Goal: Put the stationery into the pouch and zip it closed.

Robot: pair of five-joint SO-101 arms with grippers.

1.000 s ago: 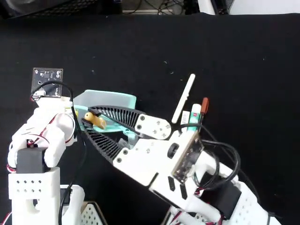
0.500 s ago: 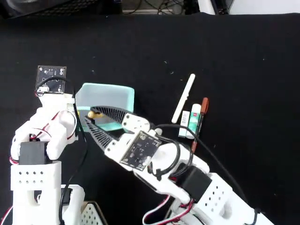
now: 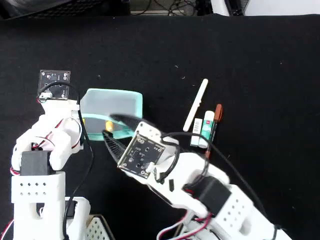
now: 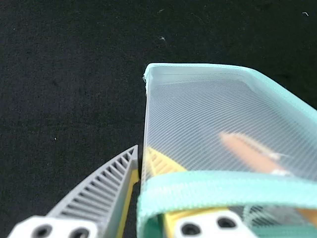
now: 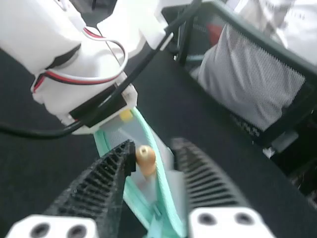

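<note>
Nearby: on the black table (image 3: 260,60), well off to one side of the right gripper (image 3: 109,127), lie a white stick (image 3: 196,104), a white-and-green tube (image 3: 207,126) and a red-capped pen (image 3: 216,116). The tube and pen lie side by side, and the stick is just beside them.
In the way: the right arm (image 3: 200,190) and its black cables cross over the near ends of the tube and pen in the high view.
Pouch: the teal-rimmed mesh pouch (image 3: 112,104) sits between the two grippers, with its opening toward the right one.
Left gripper (image 4: 141,158): clamped on the end wall of the pouch. The grey finger is outside, and the yellow-padded one shows through the mesh inside.
Right gripper: its black fingers are spread apart either side of the pouch's teal rim and grip nothing.
Tan piece (image 5: 145,159): its rounded end stands at the rim against one black finger. In the left wrist view a long tan shaft lies inside the mesh.
Hard to make out: what the tan piece is, and where the zip pull sits.
Print: the marks on the tube's label are too small to read.
</note>
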